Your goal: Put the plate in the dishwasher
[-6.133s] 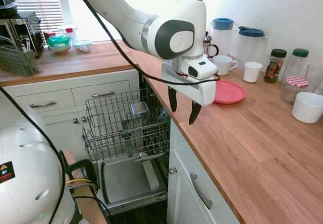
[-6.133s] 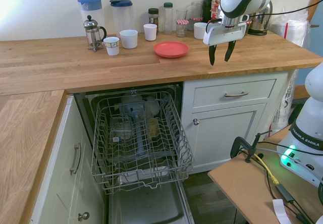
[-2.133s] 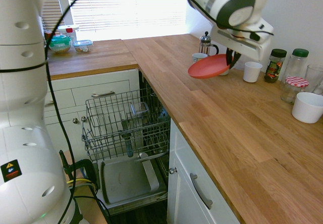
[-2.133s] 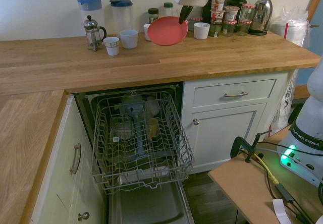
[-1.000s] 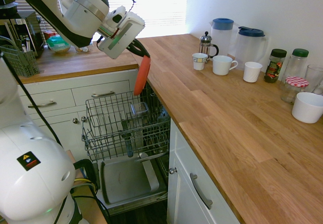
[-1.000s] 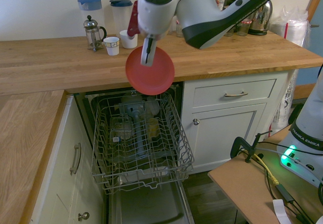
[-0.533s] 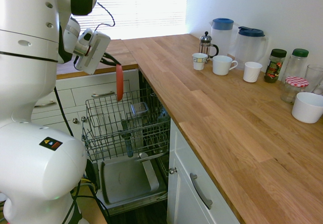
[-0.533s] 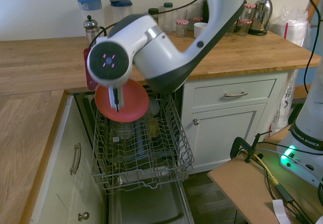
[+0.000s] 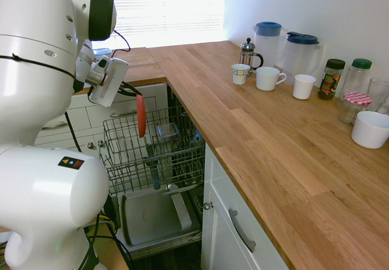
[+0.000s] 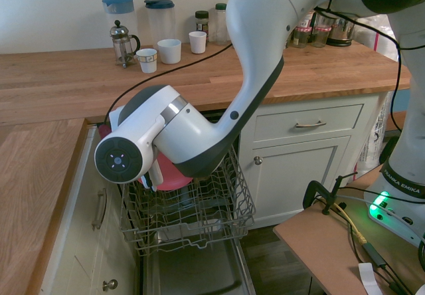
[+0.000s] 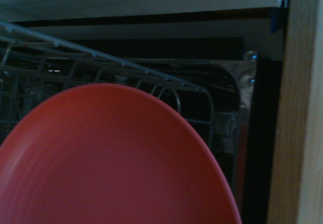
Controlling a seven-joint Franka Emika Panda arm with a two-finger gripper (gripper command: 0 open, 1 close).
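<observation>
The end effector (image 9: 130, 91) grips the plate (image 9: 141, 116) upright near the rack's (image 9: 121, 137) edge

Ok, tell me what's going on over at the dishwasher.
The robot's end effector is gripping the coral-red plate by its edge, holding it upright over the wire rack of the open dishwasher. The plate is still in its grip, not released into the rack.

Smooth plastic plate (image 11: 116, 158); metal wire rack (image 10: 192, 205); wood countertop (image 9: 267, 142).
</observation>
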